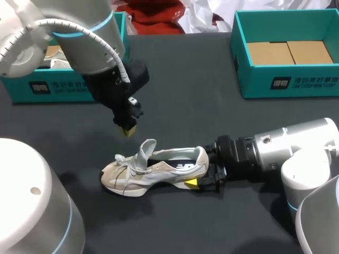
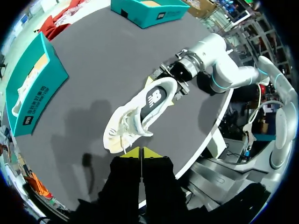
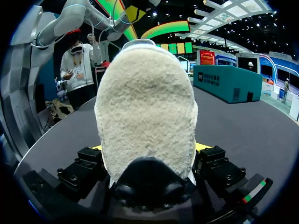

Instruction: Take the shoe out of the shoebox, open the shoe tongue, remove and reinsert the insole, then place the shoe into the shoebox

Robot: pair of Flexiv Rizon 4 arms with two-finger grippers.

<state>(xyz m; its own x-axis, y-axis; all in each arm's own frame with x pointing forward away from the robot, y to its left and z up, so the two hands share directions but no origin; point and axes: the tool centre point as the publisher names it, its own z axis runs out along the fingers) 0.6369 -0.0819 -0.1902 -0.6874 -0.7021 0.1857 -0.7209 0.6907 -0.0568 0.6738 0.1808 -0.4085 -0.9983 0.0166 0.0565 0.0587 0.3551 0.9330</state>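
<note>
A beige sneaker [image 1: 153, 169] lies upright on the black table [image 1: 175, 222], toe toward my left arm, with its tongue [image 1: 148, 148] lifted. A black insole [image 1: 172, 154] shows inside it. My right gripper [image 1: 204, 169] holds the sneaker's heel, one yellow-tipped finger on each side. In the right wrist view the heel [image 3: 147, 107] fills the space between those fingers. My left gripper [image 1: 128, 129] hangs above and behind the toe, shut and empty. In the left wrist view its tips [image 2: 140, 152] are pressed together above the sneaker [image 2: 140, 109].
A teal shoebox [image 1: 286, 79] with a cardboard bottom stands open at the back right. Another teal box [image 1: 53, 87] stands at the back left, partly behind my left arm. Bare black tabletop surrounds the sneaker.
</note>
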